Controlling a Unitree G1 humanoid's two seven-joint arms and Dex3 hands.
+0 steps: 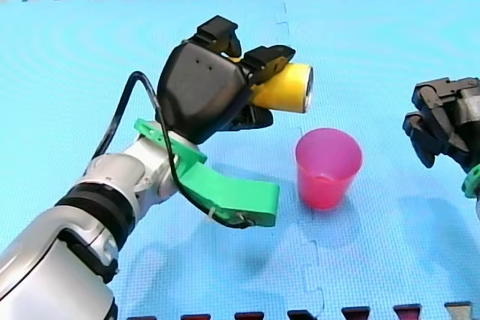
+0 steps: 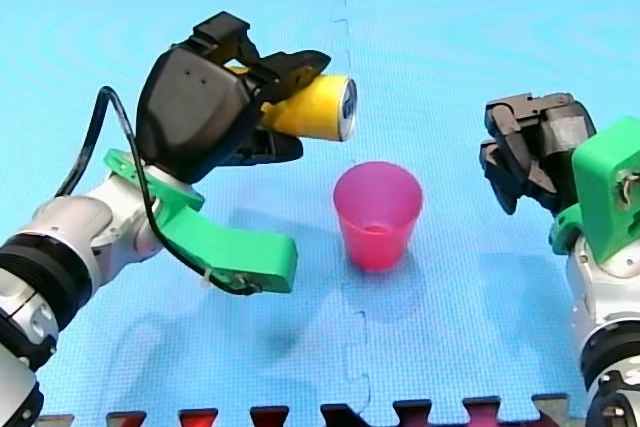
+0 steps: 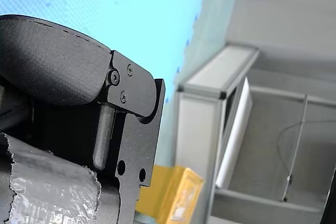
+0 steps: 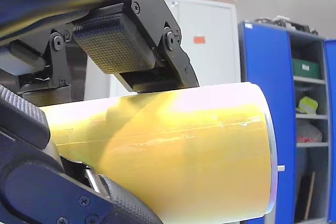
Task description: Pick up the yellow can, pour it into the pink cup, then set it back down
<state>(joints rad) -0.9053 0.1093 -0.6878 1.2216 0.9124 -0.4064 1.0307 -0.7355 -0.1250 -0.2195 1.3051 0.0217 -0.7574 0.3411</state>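
Hidden: the rear half of the yellow can is covered by the left hand. Whether anything leaves its mouth cannot be made out.
Cut off: the right hand is partly cropped at the right edge, raised over the mat and curled on nothing.
Can: plain yellow with a silver rim, lying on its side in the air. Its mouth points toward the pink cup, above and just left of it.
Grip: black ridged fingers clamp the can from above and below.
Cup: upright on the mat.
Surface: blue foam mat with puzzle-edge seams.
Room: a blue shelf cabinet and a grey shelf unit.
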